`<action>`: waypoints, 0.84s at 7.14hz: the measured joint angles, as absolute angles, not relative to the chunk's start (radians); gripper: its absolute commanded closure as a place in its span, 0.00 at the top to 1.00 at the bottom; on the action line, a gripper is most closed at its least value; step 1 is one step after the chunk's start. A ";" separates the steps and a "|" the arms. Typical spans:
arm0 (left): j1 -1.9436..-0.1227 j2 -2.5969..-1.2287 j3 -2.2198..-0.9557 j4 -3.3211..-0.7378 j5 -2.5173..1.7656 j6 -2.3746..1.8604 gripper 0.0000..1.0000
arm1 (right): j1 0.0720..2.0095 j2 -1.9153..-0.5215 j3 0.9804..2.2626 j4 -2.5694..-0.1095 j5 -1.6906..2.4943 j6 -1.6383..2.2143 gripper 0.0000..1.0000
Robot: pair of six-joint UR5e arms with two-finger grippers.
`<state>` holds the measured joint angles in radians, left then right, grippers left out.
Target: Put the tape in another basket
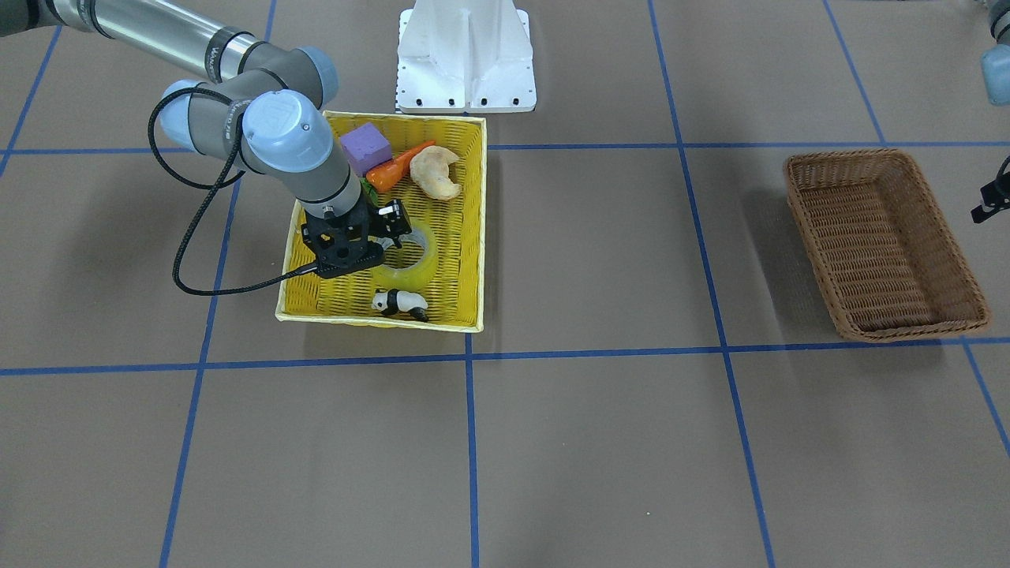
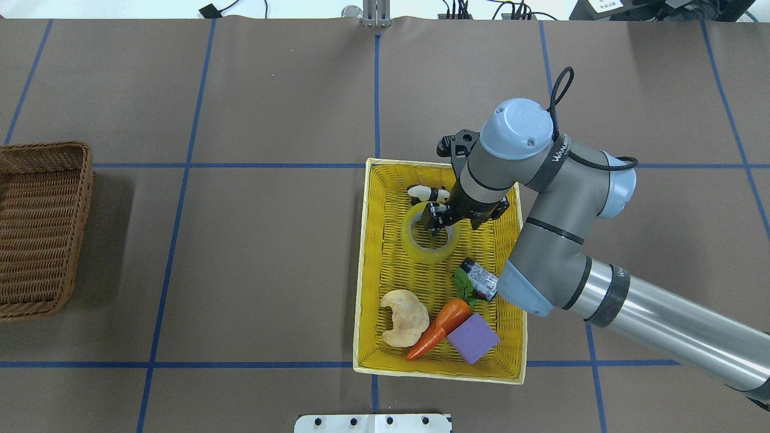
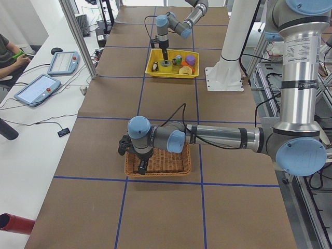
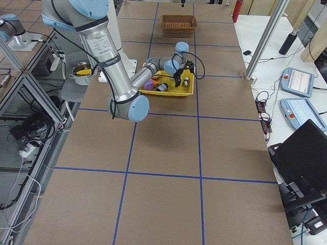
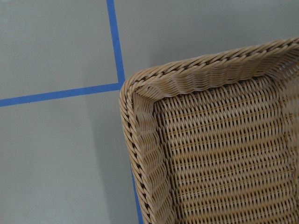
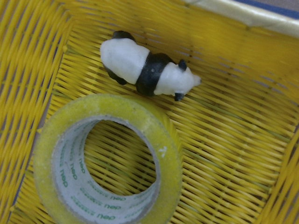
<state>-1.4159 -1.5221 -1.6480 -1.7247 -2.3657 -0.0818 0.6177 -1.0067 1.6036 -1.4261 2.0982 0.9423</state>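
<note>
The tape (image 2: 421,252), a yellowish roll with a pale printed core, lies flat in the yellow basket (image 2: 376,240). It also shows in the front view (image 1: 414,272) and fills the right wrist view (image 6: 161,154). My right gripper (image 2: 439,218) hangs just over the roll's far side, and its jaws look open around the roll's wall (image 1: 389,230). The brown wicker basket (image 2: 42,228) stands empty at the far left; its corner shows in the left wrist view (image 5: 145,154). My left gripper (image 3: 142,167) hovers over that basket; I cannot tell whether it is open or shut.
In the yellow basket lie a toy panda (image 2: 424,193) next to the tape, a small can (image 2: 479,278), a carrot (image 2: 439,328), a purple block (image 2: 473,338) and a bread piece (image 2: 404,317). A white mount (image 1: 465,55) stands at the robot's side.
</note>
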 measured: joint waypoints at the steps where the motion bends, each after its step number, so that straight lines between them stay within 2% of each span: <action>1: -1.416 -1.520 -1.649 -1.732 -2.367 -0.083 0.98 | 0.619 -1.003 1.583 -1.415 2.098 0.947 0.01; 4: -1.416 -1.519 -1.659 -1.737 -2.368 -0.084 0.98 | 0.621 -0.999 1.562 -1.373 2.105 0.981 0.00; 6: -1.416 -1.519 -1.661 -1.740 -2.369 -0.083 0.98 | 0.637 -0.999 1.592 -1.370 2.139 1.024 0.00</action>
<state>-1.4159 -1.5186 -1.6606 -1.7402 -2.3689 -0.0834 0.6367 -0.9989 1.5918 -1.3701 2.1388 1.0238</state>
